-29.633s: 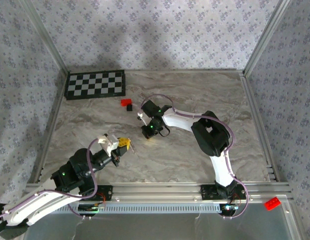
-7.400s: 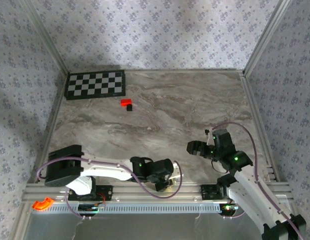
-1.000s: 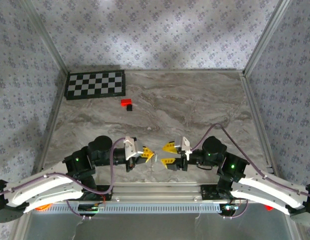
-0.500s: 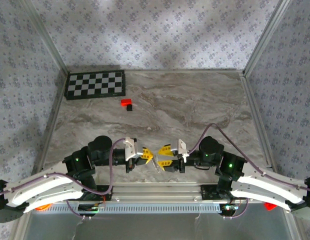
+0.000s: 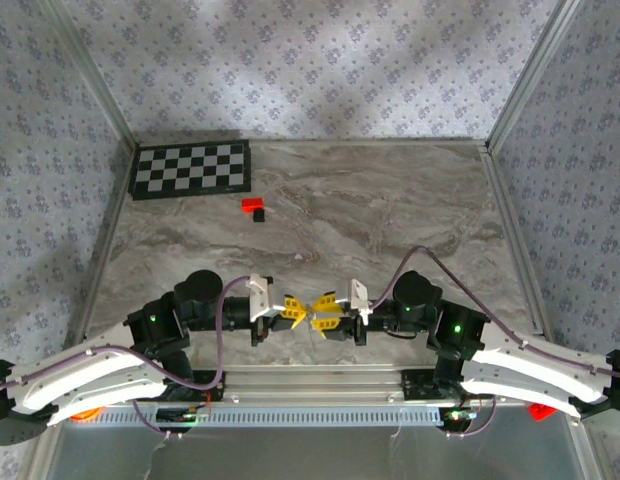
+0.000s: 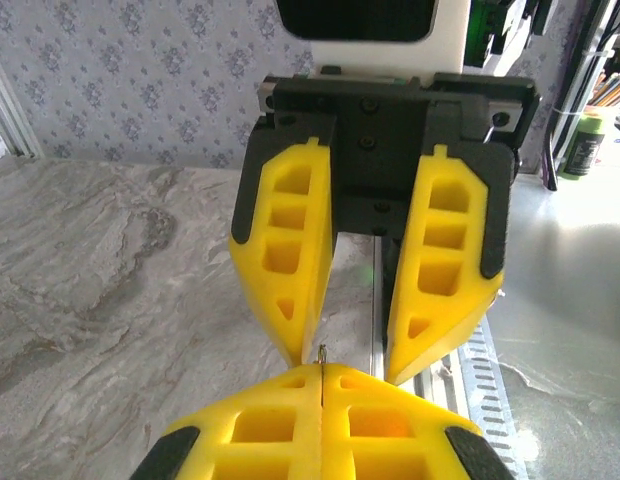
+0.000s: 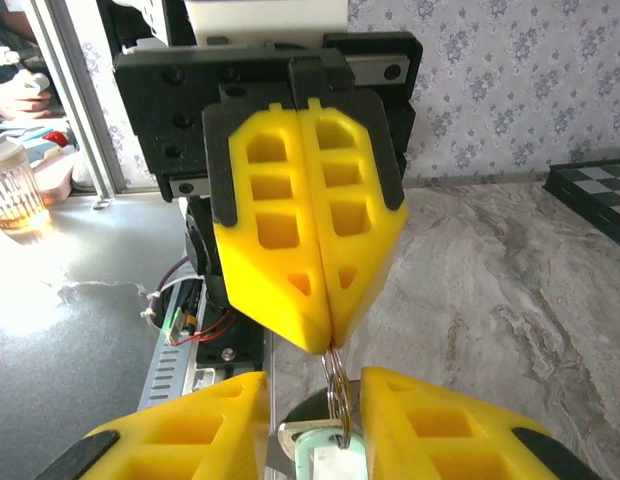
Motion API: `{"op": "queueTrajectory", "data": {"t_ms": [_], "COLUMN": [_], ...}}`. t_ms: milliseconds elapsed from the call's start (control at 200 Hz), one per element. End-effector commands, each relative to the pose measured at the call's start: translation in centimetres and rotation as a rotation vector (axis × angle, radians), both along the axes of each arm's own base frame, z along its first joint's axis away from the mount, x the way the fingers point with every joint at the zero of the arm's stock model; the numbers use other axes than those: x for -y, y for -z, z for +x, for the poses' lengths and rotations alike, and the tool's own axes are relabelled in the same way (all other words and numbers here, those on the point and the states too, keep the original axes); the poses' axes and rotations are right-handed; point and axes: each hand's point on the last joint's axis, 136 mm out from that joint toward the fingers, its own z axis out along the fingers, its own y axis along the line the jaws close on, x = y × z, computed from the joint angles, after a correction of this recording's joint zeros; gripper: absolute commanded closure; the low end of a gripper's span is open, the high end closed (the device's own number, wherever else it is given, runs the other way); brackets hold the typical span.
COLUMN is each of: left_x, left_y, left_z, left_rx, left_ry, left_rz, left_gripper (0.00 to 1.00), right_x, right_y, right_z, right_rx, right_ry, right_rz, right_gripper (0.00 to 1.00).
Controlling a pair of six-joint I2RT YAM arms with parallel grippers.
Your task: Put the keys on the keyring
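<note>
Left gripper [image 7: 325, 340] is clamped tight on the keyring [image 7: 337, 395] poking out of its tips. Right gripper [image 6: 346, 362] sits narrowly open around it, and the key [image 7: 320, 455] looks like it's dangling between those fingers

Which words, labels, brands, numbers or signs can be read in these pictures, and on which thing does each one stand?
No text can be read.
Black-and-white checkered board: only squares, no letters.
Green bottle beyond the table: its label is too blurred to read.
Pale flat piece hanging under the thin metal ring: no print can be made out.
</note>
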Motion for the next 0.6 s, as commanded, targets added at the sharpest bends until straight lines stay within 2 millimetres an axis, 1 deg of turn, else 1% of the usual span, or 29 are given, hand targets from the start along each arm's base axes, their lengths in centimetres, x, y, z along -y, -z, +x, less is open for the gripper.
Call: {"op": "queueTrajectory", "data": {"t_ms": [0,115,400,490,595], "left_x": [-0.12,-0.08,0.12,0.17,0.21], "left_y": [-3.81,-3.87,-3.48,-3.38,-3.38], "left_z": [-0.30,-0.37,-0.32,-0.30,-0.33], "left_rx": [0.046,0.047,0.043,0.042,0.041], "left_ry": [0.020,0.026,0.029,0.030,0.032], "left_rz": [-0.099,-0.097,-0.080,-0.075,-0.073], "left_gripper": [1.00,1.00,1.00,1.00,1.00], "right_x": [-0.02,-0.12,-0.44,-0.51,-0.58], "right_y": [-1.57,-1.26,-1.61,-1.63,-1.30], "right_z": [0.15,0.25,0.09,0.17,0.27], "right_rx": [0.030,0.031,0.034,0.036,0.032], "right_ry": [0.013,0.016,0.002,0.004,0.008], "right_rz": [0.019,0.006,0.010,0.007,-0.009], "right_gripper": [0.71,0.72,0.76,0.82,0.94]}}
